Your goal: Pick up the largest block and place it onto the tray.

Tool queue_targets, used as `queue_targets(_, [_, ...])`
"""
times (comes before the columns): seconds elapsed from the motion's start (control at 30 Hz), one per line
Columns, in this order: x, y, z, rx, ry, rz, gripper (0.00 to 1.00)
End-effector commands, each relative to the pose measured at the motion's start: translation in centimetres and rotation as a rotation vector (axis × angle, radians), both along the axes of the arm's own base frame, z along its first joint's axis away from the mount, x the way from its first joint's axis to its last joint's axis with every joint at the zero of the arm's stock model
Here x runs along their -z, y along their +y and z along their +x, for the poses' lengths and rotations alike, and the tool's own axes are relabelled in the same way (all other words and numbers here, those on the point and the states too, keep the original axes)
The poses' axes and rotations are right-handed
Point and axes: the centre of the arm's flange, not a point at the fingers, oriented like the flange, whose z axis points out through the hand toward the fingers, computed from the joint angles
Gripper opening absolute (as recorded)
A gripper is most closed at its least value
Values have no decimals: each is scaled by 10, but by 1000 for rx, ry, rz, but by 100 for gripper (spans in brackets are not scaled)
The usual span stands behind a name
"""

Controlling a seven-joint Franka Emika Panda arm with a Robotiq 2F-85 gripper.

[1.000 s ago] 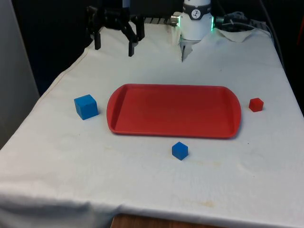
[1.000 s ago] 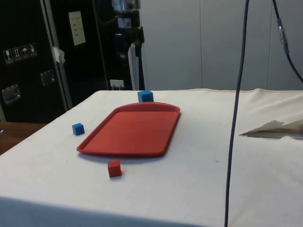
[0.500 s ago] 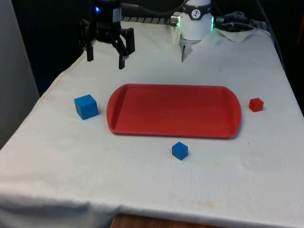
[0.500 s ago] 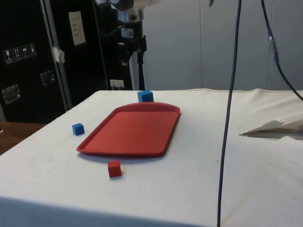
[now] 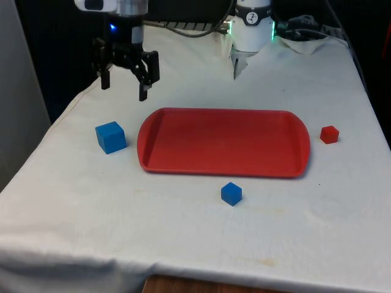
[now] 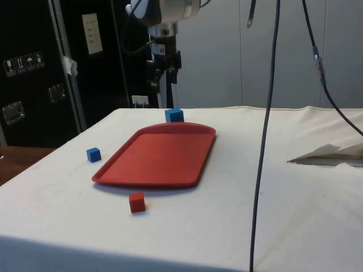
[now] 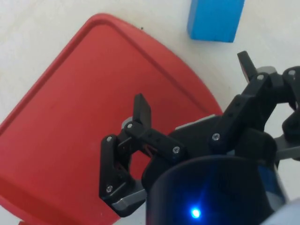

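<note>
Black end effector (image 5: 124, 87) hangs spread and empty, fingers down, above the cloth beyond the large blue block (image 5: 110, 137).

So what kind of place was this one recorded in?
Probably a robotics lab or test room: a cloth-covered table holding only a red tray and small blocks, dark equipment cabinets beside it, and cables hanging overhead.

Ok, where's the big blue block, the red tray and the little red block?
big blue block (image 5: 110, 137), front view, on its front face.
red tray (image 5: 223, 141), front view, on its bare floor.
little red block (image 5: 329, 134), front view, at its middle.
</note>
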Motion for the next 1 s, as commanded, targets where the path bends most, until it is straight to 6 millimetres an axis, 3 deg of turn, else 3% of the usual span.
queue_targets(0.0, [1,-2,0,5,0,-2,100])
queue_targets(0.97, [66,-46,-4,132,-38,-5,100])
